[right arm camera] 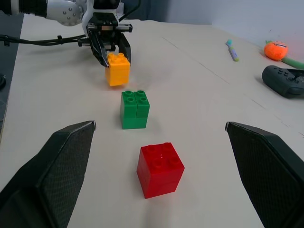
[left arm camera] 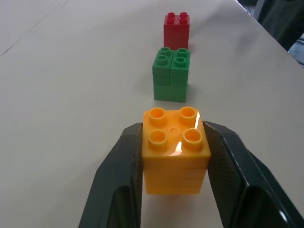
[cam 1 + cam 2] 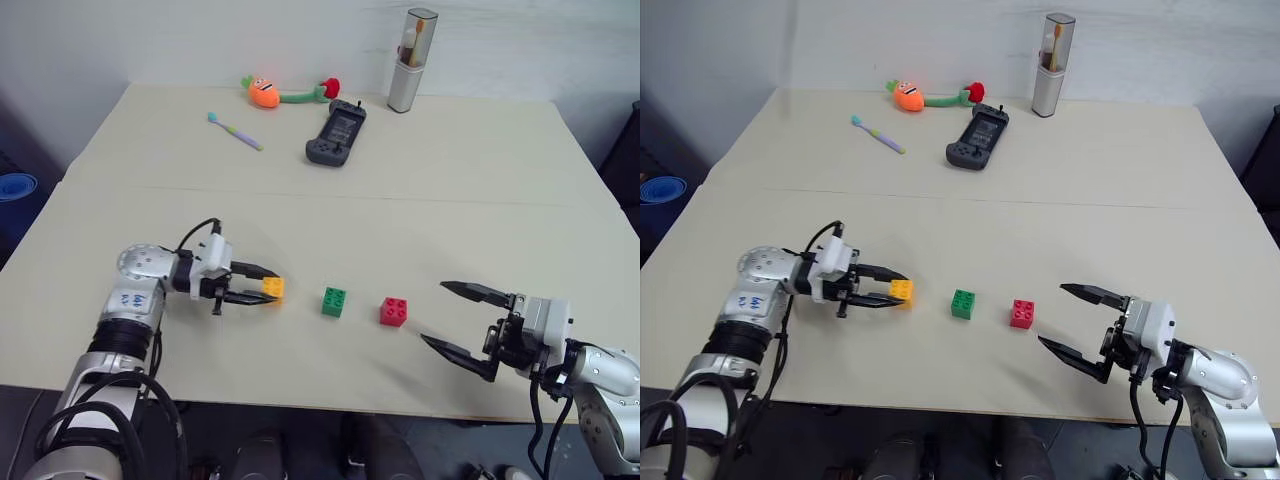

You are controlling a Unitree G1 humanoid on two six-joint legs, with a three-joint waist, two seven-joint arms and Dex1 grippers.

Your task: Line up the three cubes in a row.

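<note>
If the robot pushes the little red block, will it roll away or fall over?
Probably neither. The small red plastic studded cube has flat sides and sits squarely on the beige table, so it should slide, not roll. It looks squat, so tipping seems unlikely. Its glossy plastic may be a bit slippery.

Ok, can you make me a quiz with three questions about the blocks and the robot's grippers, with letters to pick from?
1. Which cube sits in the middle of the row?
A. red cube
B. green cube
C. yellow-orange cube

2. How many cubes are on the table?
A. two
B. three
C. five

3. What is the left gripper doing?
A. holding the yellow-orange cube
B. holding the toothbrush
C. holding nothing

Answers:
B: the green cube lies between the yellow-orange cube and the red cube.
B: one of each colour.
A: the left gripper has a finger on each side of that cube; the right gripper is open.
</note>
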